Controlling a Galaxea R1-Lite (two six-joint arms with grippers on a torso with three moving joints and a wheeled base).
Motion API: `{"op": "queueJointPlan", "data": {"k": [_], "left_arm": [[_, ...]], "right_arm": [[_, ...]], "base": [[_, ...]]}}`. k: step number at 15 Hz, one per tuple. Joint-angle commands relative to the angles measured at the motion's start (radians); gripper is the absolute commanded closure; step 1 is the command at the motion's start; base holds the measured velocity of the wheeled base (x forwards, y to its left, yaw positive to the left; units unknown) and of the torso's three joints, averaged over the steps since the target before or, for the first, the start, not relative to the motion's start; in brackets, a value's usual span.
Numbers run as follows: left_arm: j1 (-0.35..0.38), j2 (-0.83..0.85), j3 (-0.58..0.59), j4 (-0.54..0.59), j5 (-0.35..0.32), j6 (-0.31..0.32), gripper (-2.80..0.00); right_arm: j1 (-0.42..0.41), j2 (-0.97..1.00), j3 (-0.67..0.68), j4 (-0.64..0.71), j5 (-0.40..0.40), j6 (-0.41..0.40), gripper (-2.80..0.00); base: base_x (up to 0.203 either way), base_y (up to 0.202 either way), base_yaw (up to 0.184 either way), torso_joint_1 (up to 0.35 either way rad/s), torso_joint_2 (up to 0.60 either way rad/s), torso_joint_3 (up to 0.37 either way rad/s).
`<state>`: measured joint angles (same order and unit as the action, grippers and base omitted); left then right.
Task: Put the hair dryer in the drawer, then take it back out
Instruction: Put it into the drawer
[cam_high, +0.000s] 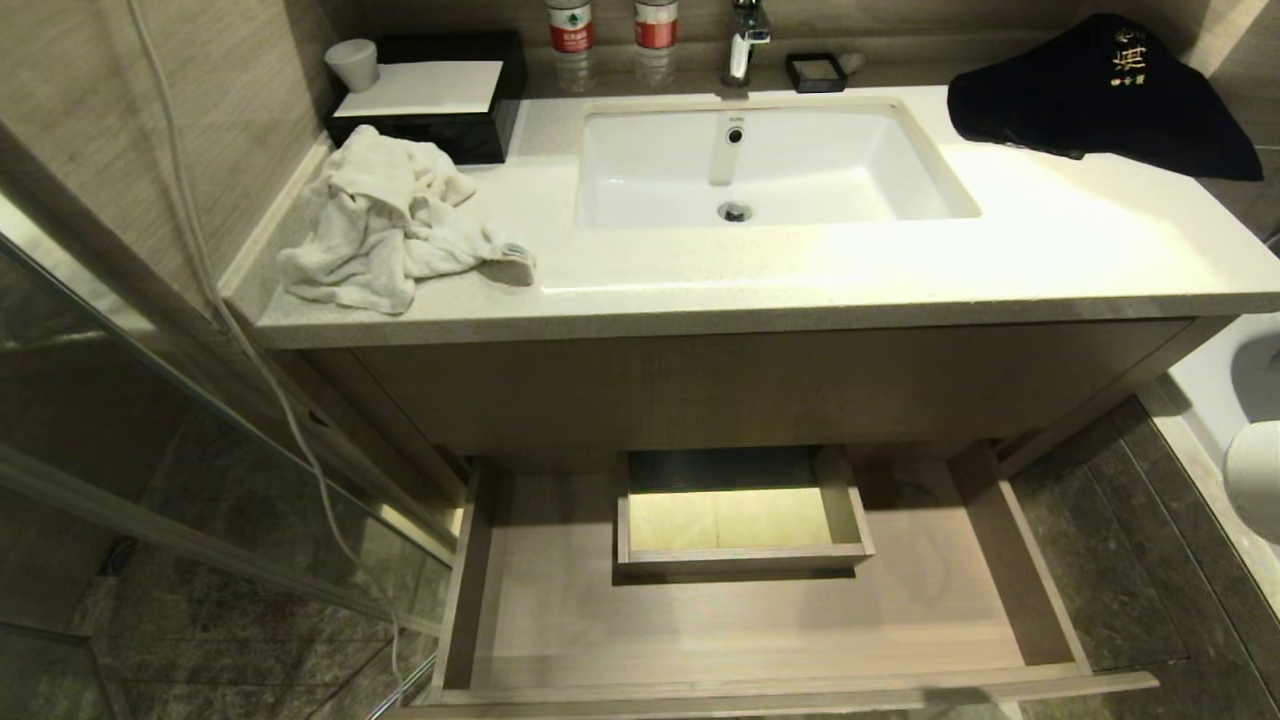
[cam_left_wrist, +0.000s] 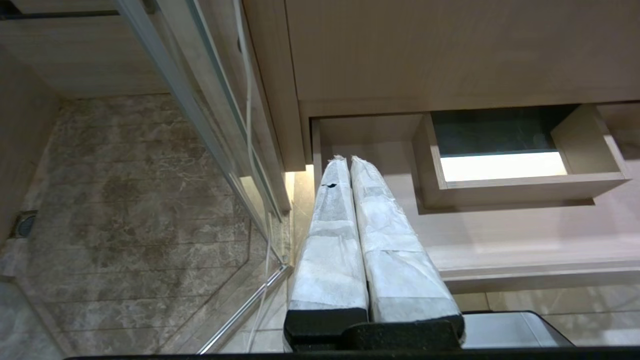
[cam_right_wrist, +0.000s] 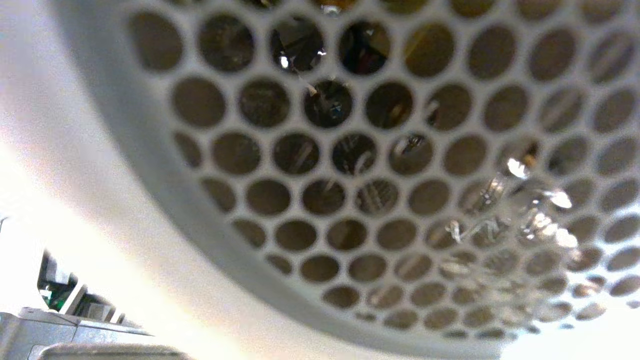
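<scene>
Close-up: hair dryer (cam_right_wrist: 350, 165) grille fills R wrist view; R jaws unseen, can't tell.

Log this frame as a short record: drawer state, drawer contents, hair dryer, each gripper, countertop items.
drawer: pulled open below the vanity, boxed cut-out at the back
drawer contents: nothing visible on its floor
hair dryer: mesh grille fills the right wrist view, very close to the camera; partly visible at the head view's right edge
right gripper: fingers not visible; grip cannot be confirmed
left gripper: shut, empty, wrapped fingers pointing toward the drawer's left end
countertop: crumpled white towel, dark cloth, black tray, sink
</scene>
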<state>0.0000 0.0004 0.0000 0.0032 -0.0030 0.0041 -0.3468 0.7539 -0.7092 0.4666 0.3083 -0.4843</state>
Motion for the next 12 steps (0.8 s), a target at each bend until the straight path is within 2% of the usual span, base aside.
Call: {"op": "queueJointPlan", "data": {"k": [1, 5, 12], "left_arm": [[0.000, 0.001, 0.001, 0.000, 0.000, 0.001, 0.00], [0.000, 0.001, 0.001, 0.000, 0.000, 0.001, 0.00], [0.000, 0.001, 0.001, 0.000, 0.000, 0.001, 0.00]], "right_arm": [[0.002, -0.007, 0.011, 0.003, 0.002, -0.004, 0.00], [0.002, -0.022, 0.025, 0.001, 0.002, -0.004, 0.00], [0.014, -0.034, 0.063, -0.057, 0.002, -0.004, 0.00]], "base": [[0.000, 0.000, 0.000, -0.163, 0.36, 0.176], [0.000, 0.000, 0.000, -0.182, 0.38, 0.195], [0.000, 0.000, 0.000, -0.252, 0.54, 0.281]]}}
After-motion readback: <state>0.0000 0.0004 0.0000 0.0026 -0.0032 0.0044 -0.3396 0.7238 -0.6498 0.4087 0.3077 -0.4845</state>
